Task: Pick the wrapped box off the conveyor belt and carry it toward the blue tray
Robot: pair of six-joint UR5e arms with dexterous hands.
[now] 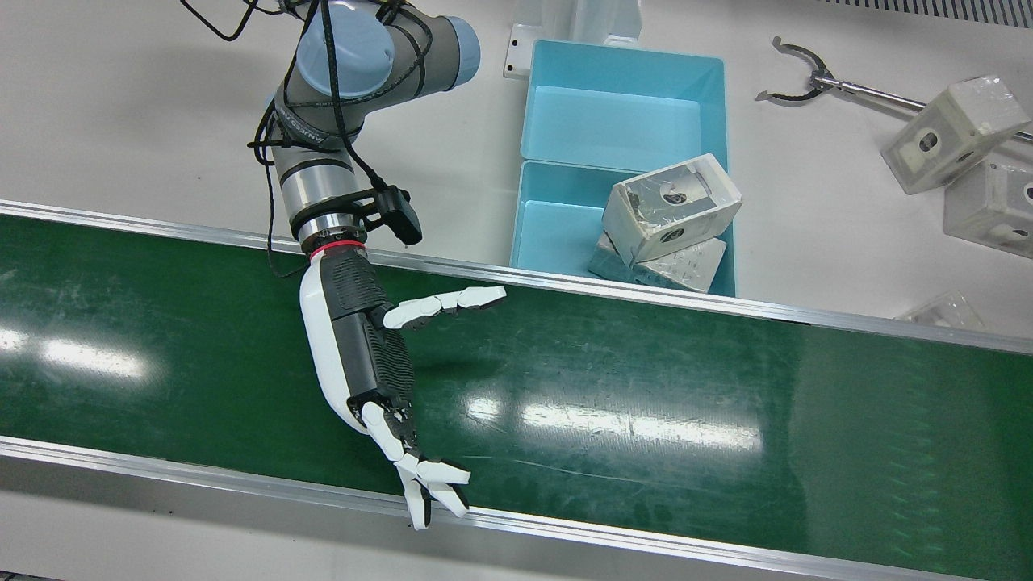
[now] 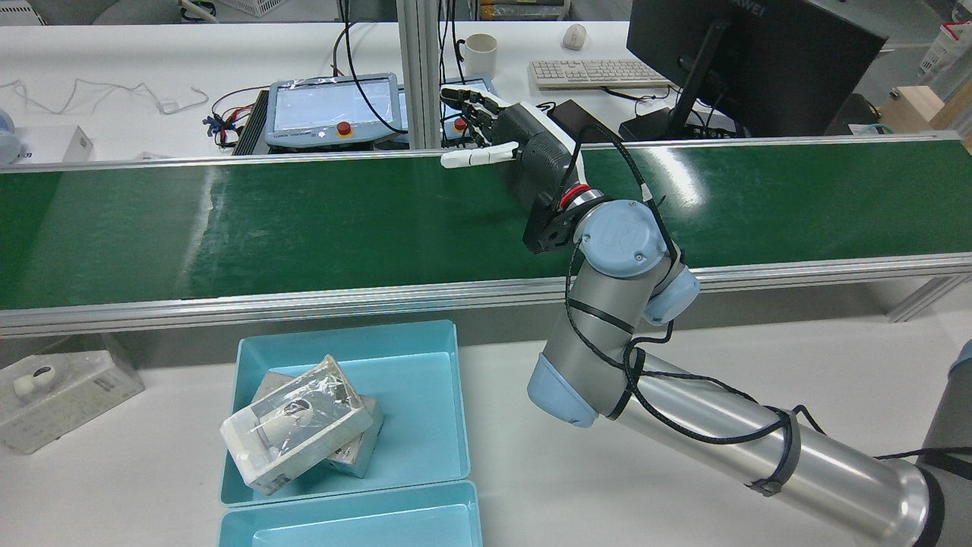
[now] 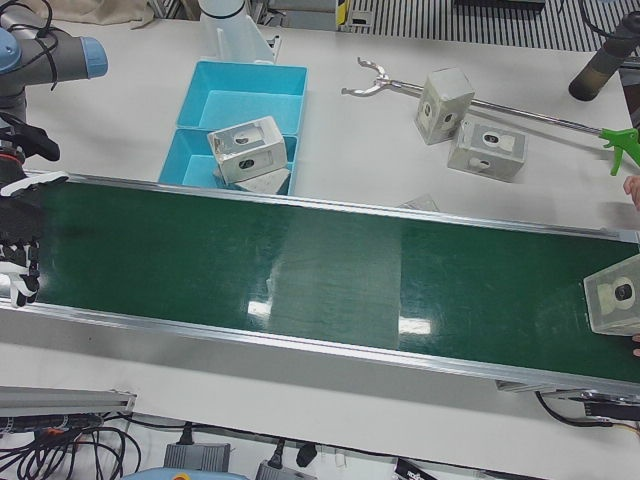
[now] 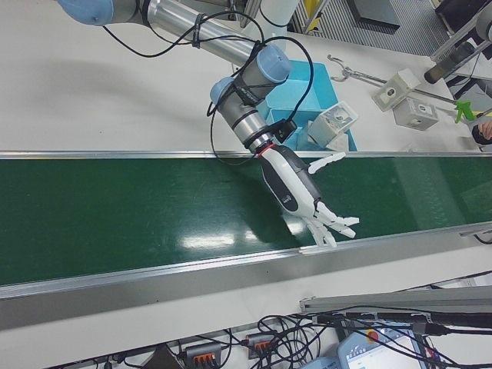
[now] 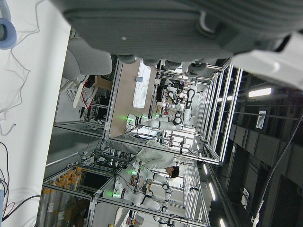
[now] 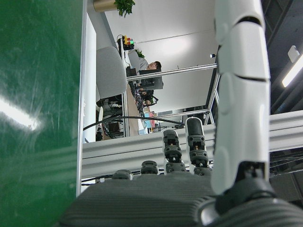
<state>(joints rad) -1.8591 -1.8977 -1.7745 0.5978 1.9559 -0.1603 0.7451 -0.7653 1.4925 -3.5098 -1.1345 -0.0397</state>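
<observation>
A wrapped box point(image 3: 615, 295) sits on the green conveyor belt point(image 1: 646, 387) at the far right end of the left-front view, far from both hands. My right hand point(image 1: 363, 355) is open and empty, stretched low across the belt with its fingertips at the belt's front rail; it also shows in the rear view point(image 2: 524, 148) and the right-front view point(image 4: 300, 188). The two-part blue tray point(image 1: 621, 105) stands on the table behind the belt and holds two wrapped boxes point(image 1: 670, 206) in its near part. My left hand point(image 5: 156, 23) shows only as a palm in its own view, holding nothing.
Two more wrapped boxes point(image 1: 952, 133) lie on the table beside a long grabber tool point(image 1: 807, 77). One of these two boxes shows left of the tray in the rear view. A monitor point(image 2: 744, 53) and keyboard stand beyond the belt.
</observation>
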